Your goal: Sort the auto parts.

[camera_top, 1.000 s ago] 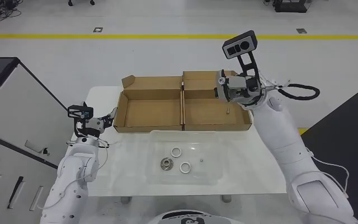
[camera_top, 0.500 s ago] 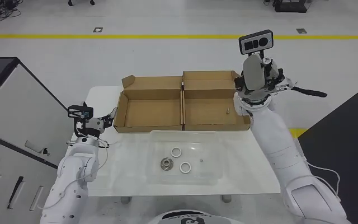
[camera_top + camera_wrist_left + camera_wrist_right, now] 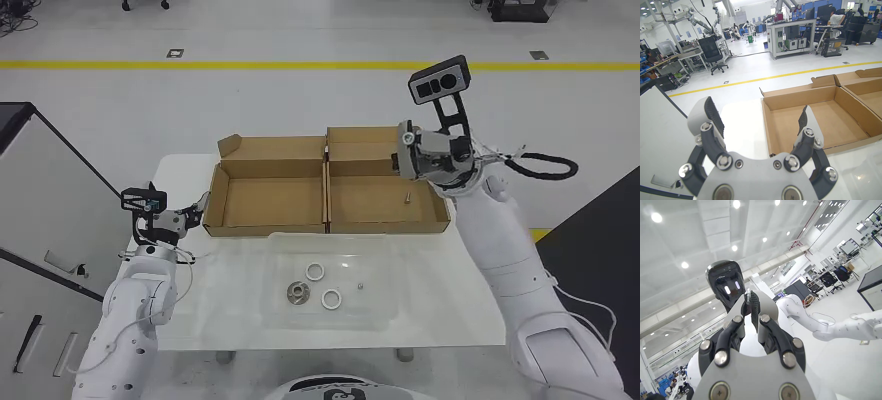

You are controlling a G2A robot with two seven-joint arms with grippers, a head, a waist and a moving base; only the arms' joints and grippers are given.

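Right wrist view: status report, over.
Right gripper shut on small silver threaded bolt, held up near right brown cardboard box. Left gripper open, empty. Nothing blocking the box.

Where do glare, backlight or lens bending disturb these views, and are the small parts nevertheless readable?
Top view: even light; the clear tray shines faintly, its white rings are readable. Left wrist view: the yellow floor line bows from the wide lens; the table is brightly lit. Right wrist view: ceiling lamps glare, yet the screw in the right pincer is plainly lit.
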